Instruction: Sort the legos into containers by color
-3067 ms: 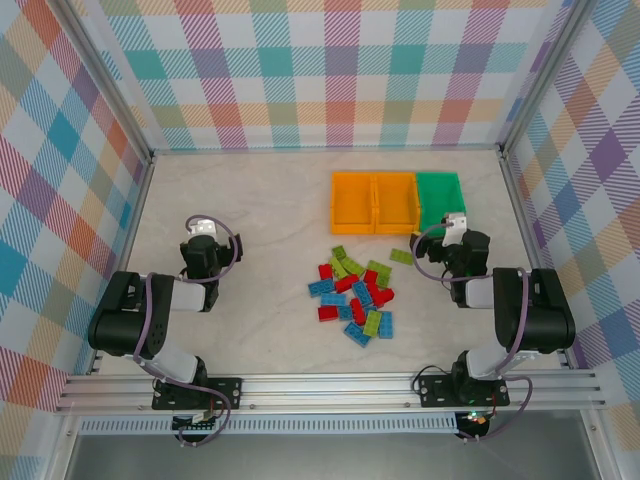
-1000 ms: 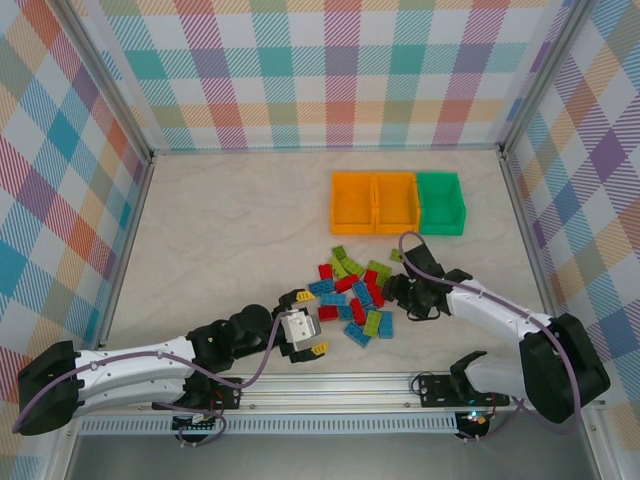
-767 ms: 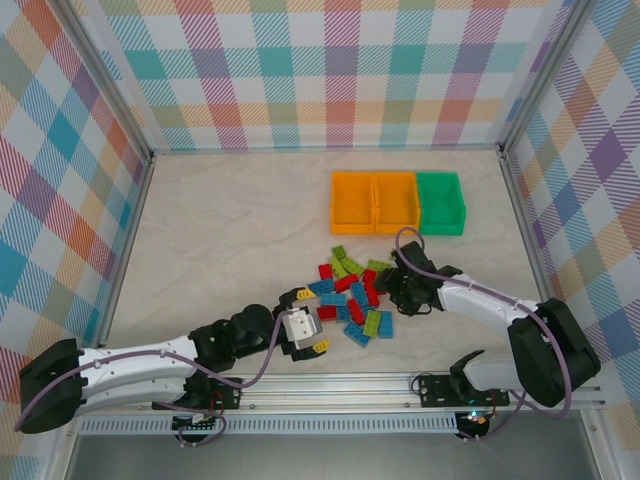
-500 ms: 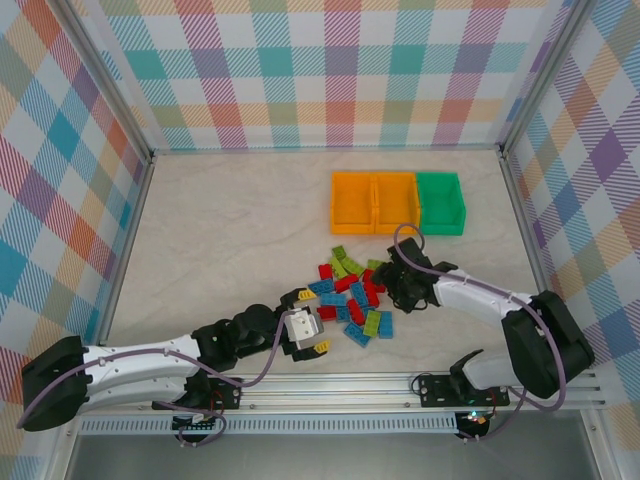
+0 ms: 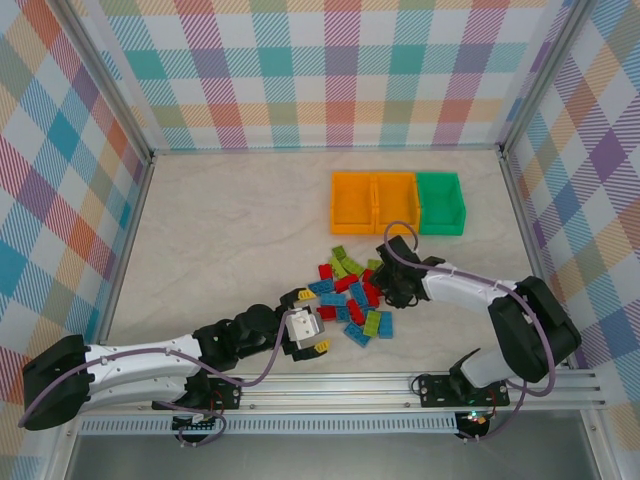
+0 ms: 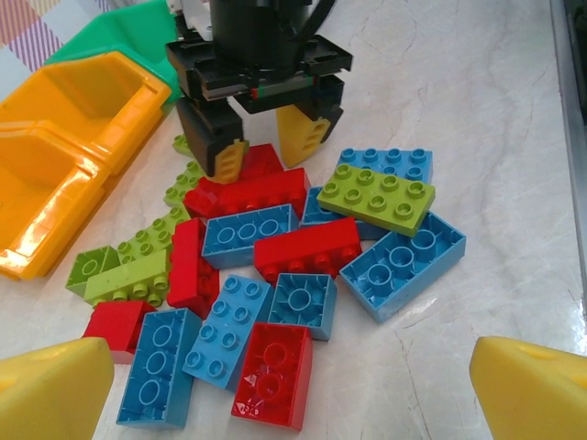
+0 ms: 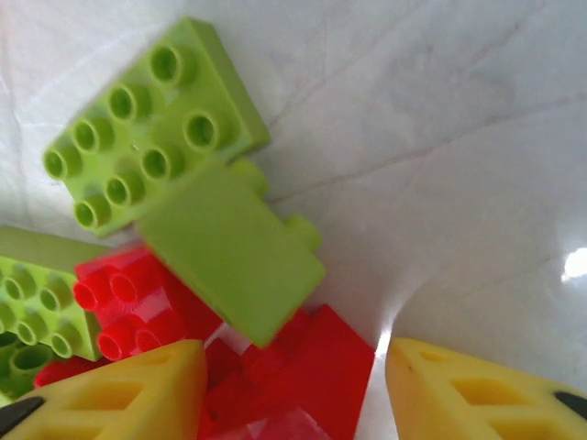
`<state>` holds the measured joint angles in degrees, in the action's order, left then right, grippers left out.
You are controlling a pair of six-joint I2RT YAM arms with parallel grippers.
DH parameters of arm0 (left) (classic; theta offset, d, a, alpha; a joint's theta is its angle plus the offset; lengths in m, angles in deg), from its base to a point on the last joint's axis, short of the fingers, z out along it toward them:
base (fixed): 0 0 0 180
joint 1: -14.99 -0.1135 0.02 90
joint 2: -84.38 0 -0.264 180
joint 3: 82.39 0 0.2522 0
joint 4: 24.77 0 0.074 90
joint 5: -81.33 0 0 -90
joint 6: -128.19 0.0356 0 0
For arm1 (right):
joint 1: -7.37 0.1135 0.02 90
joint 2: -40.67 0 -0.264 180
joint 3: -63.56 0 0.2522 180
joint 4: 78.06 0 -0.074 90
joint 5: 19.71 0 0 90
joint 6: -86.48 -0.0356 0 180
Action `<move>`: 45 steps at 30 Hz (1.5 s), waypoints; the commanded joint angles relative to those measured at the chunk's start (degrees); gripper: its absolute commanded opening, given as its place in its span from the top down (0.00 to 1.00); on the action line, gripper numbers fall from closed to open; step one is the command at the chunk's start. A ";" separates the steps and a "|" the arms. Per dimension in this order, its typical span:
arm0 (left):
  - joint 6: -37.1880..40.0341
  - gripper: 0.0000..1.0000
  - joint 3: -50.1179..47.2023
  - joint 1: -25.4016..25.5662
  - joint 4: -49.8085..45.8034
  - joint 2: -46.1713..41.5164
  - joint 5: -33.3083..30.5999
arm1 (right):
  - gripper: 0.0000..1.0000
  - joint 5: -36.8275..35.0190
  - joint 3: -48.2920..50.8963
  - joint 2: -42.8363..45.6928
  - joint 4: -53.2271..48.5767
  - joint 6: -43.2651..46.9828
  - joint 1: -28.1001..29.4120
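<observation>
Legos (image 5: pixel 352 298): lay heaped near the bins (image 5: pixel 374 205).
My left gripper (image 5: pixel 312 321): gaped wide, empty.
My right gripper (image 6: pixel 264 151): straddled a red brick (image 7: pixel 307 362); grip, I couldn't tell.

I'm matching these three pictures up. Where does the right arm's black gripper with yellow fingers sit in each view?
Top external: the black, yellow-fingered right gripper is centre-right, at the right edge of the brick pile.
Left wrist: top centre, pointing down at the pile.
Right wrist: its yellow fingers are in the bottom corners.
Shared landmark: the red studded plastic brick between its jaws.
</observation>
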<state>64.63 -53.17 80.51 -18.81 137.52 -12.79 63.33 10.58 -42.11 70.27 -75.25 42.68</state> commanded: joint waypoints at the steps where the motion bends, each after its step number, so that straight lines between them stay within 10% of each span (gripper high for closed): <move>1: -0.33 0.00 0.82 0.49 0.28 -0.77 -1.20 | 0.52 -2.00 -0.49 -0.45 -2.45 -2.38 1.33; 15: -0.22 0.00 0.14 0.49 -0.09 -3.27 -1.16 | 0.85 -7.58 2.70 9.53 -6.92 0.07 1.43; 22: -2.51 0.00 -0.70 0.47 2.22 -4.35 -4.26 | 0.94 -9.98 -5.83 18.42 -6.95 18.08 1.43; 29: -11.12 0.00 0.47 0.40 0.45 -8.55 -19.13 | 0.94 -7.18 -37.98 -6.37 -10.04 45.90 1.19; 34: -15.80 0.00 0.18 0.06 -1.15 -12.34 -28.70 | 0.96 -6.57 -60.57 -27.53 -17.13 49.62 -2.57; 42: -22.02 0.00 1.03 -2.96 -5.75 -15.19 -35.12 | 0.93 0.33 -67.38 -40.41 -15.82 46.66 -6.21; 45: -22.41 0.00 1.50 -4.02 -6.77 -14.84 -33.47 | 0.73 1.16 -65.68 -40.55 -14.31 45.45 -6.85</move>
<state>44.65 -53.06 77.38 -23.55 122.99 -44.96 61.93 -54.69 -84.64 55.69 -29.35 35.54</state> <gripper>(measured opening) 0.997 0.253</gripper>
